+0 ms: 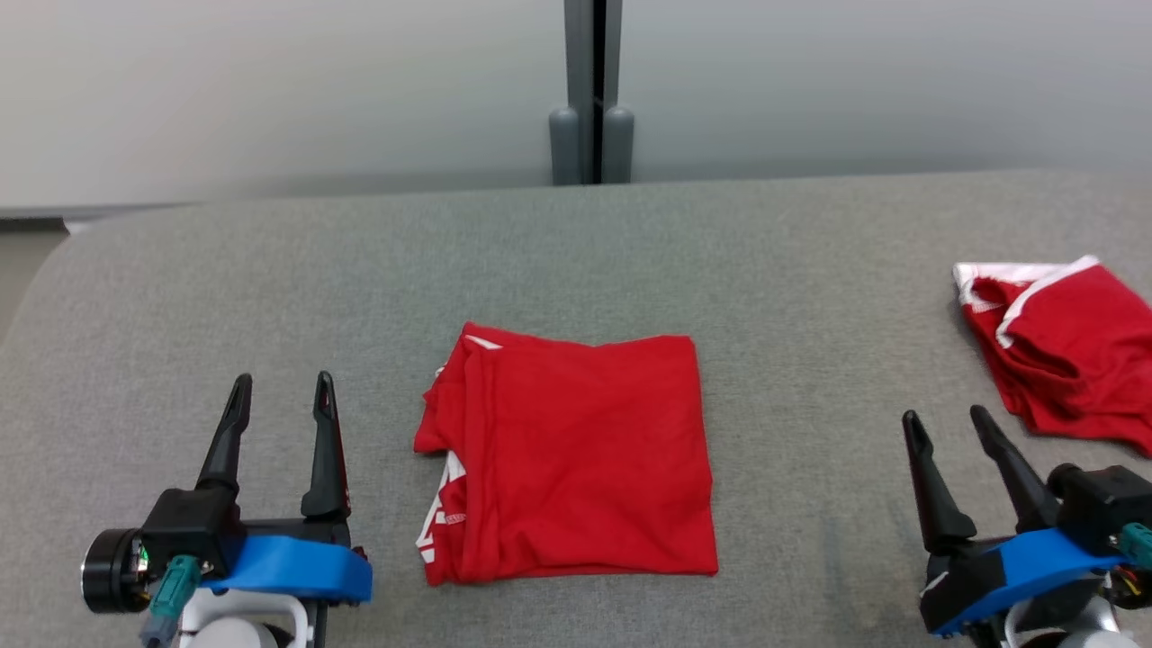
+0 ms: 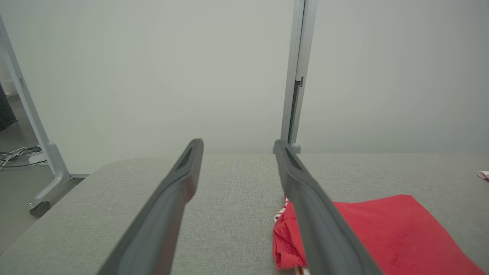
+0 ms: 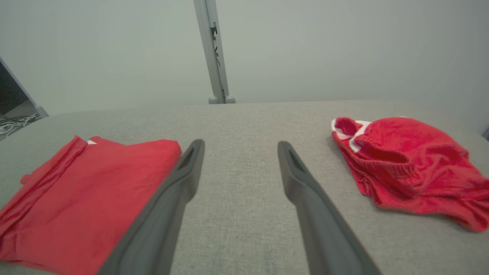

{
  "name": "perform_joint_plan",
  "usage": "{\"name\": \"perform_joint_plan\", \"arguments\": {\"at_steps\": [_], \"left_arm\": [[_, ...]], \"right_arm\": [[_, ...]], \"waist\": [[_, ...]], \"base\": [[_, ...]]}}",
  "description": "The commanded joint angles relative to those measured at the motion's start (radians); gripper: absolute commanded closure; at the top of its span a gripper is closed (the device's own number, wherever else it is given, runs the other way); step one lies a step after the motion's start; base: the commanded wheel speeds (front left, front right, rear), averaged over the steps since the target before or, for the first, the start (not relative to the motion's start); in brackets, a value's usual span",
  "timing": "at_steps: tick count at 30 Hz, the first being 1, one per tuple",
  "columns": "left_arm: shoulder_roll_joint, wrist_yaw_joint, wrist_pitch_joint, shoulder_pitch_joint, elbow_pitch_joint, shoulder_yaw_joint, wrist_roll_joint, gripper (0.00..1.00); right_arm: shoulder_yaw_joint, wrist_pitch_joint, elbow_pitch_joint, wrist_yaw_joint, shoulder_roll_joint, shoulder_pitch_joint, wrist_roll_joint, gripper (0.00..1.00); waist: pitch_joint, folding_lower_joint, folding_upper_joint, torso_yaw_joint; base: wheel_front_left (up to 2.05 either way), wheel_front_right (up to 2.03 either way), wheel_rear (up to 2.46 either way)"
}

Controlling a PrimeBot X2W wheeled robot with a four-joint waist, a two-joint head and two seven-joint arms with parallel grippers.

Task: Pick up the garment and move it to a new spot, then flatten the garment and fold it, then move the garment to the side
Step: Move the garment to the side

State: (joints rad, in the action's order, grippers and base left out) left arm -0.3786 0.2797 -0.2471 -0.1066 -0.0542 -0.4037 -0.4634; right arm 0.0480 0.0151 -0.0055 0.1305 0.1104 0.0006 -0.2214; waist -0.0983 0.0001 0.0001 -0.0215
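**Both grippers spread wide, holding nothing**

The left gripper (image 1: 283, 378) and right gripper (image 1: 943, 414) stand fully apart, clear of the cloth. Between them the folded garment (image 1: 576, 450) lies flat on the grey surface (image 1: 270, 270), nearly square, with its layered, white-trimmed edges facing the left gripper. A crumpled garment (image 1: 1062, 351) lies at far right.

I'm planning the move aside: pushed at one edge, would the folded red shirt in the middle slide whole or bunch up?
Probably bunches: the shirt is soft cloth, layers loose at its left edge. The grey surface looks grippy, so it likely drags. Lifted by one edge, it would likely droop open.
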Motion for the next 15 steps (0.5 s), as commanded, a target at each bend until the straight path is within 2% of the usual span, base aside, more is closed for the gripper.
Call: {"name": "perform_joint_plan", "arguments": {"at_steps": [1,9,15], "left_arm": [[0.002,-0.004,-0.004,-0.019,0.001,0.006,0.006,0.00],[0.063,-0.046,-0.019,-0.118,0.004,0.062,0.050,0.00],[0.119,-0.095,-0.018,-0.126,0.014,0.113,0.107,0.00]], "right_arm": [[-0.010,-0.006,0.013,0.000,0.002,-0.023,-0.005,0.00],[-0.151,-0.039,0.239,0.000,-0.005,-0.166,-0.051,0.00],[-0.217,-0.044,0.411,0.000,-0.008,-0.256,-0.072,0.00]], "waist": [[-0.043,-0.0001,-0.0001,-0.041],[-0.152,-0.0001,-0.0001,-0.138],[-0.181,-0.0001,-0.0001,-0.176]], "base": [[0.00,0.00,0.00],[0.00,0.00,0.00],[0.00,0.00,0.00]]}}
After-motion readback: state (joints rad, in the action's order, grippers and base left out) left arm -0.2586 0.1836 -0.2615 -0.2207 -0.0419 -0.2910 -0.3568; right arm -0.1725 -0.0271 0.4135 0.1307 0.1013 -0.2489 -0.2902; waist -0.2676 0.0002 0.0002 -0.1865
